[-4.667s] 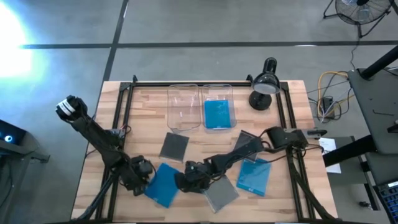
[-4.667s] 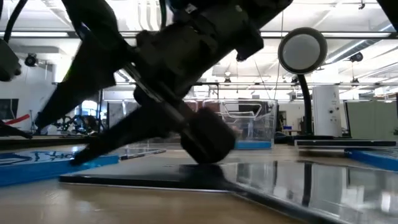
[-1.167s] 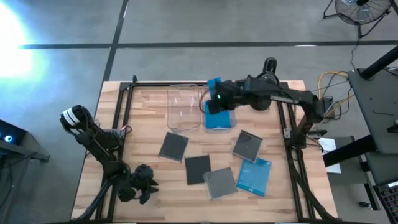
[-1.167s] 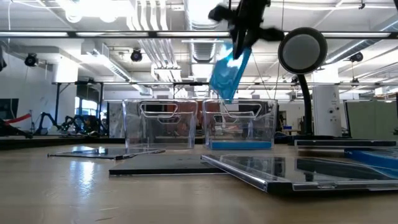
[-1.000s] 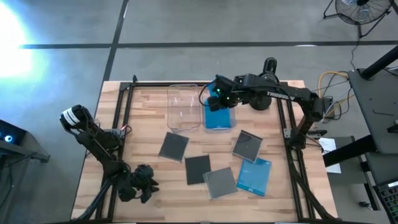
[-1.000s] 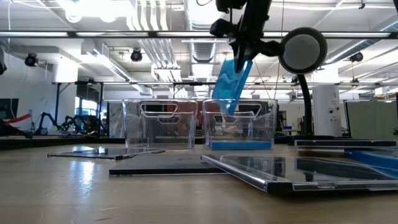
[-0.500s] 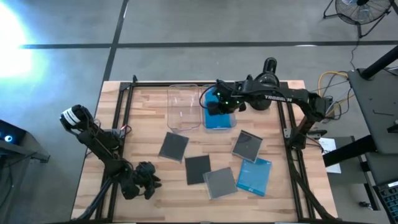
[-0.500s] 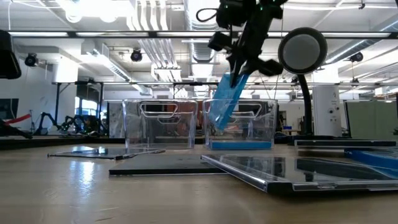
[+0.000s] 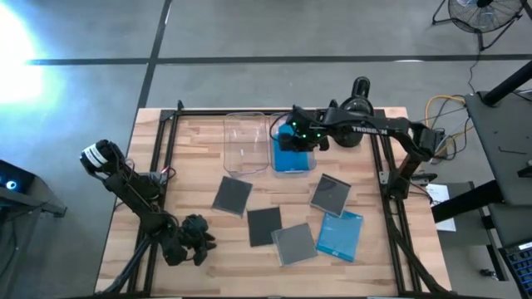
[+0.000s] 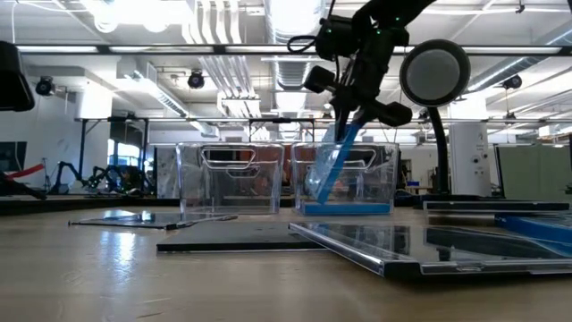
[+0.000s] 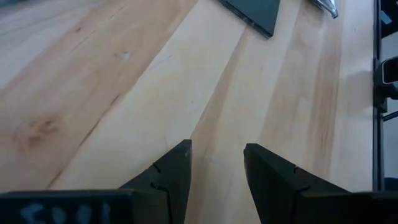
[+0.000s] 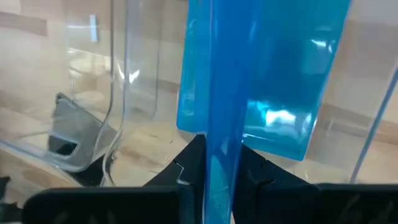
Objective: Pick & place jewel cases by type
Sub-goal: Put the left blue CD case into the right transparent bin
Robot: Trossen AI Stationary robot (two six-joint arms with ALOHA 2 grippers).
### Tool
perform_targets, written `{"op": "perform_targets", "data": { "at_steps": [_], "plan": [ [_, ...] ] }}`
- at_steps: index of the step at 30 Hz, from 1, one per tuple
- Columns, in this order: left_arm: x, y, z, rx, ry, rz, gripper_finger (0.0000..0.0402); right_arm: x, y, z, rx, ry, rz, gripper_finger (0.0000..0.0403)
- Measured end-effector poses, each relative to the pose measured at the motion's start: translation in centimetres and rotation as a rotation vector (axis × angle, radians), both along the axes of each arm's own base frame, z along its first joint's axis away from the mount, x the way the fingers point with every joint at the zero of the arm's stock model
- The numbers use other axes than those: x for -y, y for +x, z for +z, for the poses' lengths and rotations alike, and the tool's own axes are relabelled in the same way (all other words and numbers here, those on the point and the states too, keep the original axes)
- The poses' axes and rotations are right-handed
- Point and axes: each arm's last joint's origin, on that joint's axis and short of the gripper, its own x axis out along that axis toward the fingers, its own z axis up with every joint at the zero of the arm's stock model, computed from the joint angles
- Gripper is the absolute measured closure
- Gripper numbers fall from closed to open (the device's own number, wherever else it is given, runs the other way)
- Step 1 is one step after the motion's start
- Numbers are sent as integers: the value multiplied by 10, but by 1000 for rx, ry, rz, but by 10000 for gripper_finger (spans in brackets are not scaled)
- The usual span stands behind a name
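Lowered since half a second ago, the right gripper (image 9: pixel 293 137) now dips its blue jewel case (image 10: pixel 332 165) edge-down into the right clear bin (image 9: pixel 309 120) at upper centre of the high view, fingers clamped on the case, above another blue case (image 9: pixel 293 160) lying flat inside; the left clear bin (image 9: pixel 245 143) beside it holds nothing visible; four grey cases (image 9: pixel 265 225) and one more blue case (image 9: pixel 339 235) lie lower centre and right on the table (image 9: pixel 191 158); the left gripper (image 9: pixel 198 237) waits at lower left, fingers (image 11: pixel 171 177) apart over bare wood.
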Motion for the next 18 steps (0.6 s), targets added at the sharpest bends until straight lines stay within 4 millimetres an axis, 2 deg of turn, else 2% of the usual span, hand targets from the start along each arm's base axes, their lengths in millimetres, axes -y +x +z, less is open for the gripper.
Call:
{"op": "perform_targets", "data": {
  "at_steps": [7, 12, 15, 18],
  "plan": [
    [-1, 1, 0, 3, 13, 1, 273, 1, 0, -2, 4, -27, 35, 271],
    [-1, 1, 0, 1, 0, 13, 273, 0, -7, -2, -91, -81, 40, 212],
    [-1, 1, 0, 0, -3, 17, 273, -4, -13, 4, -169, -122, 96, 189],
    [-1, 1, 0, 0, -4, 18, 273, -19, -15, 18, -219, -151, 213, 178]
  ]
}}
